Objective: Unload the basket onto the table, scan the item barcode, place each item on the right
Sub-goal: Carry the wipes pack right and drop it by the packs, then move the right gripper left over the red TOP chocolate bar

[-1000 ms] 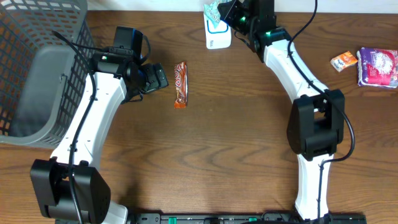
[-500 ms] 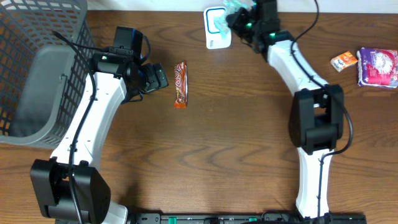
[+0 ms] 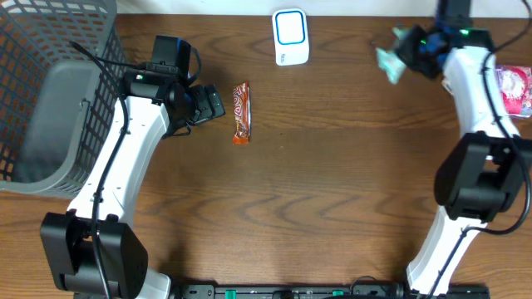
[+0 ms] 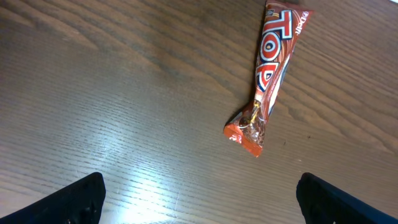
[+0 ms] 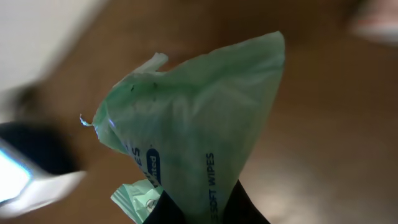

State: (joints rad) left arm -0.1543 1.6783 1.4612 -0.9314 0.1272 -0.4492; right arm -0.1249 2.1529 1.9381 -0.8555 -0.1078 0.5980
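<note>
Brown wooden table (image 3: 332,183), grey basket (image 3: 50,91) at its left.
Right gripper (image 5: 199,208) pinches the green wipes pack (image 5: 199,130) in the air, right of the white scanner (image 3: 291,37); left gripper (image 3: 212,105) stands wide beside the chocolate bar (image 3: 241,112).

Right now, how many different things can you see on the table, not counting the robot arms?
red-and-brown wrapped chocolate bar: 1
pale green plastic pack of wipes: 1
pink-and-purple packet: 1
white barcode scanner with a blue rim: 1
grey mesh basket: 1
small orange-and-white packet: 1
Total: 6
</note>
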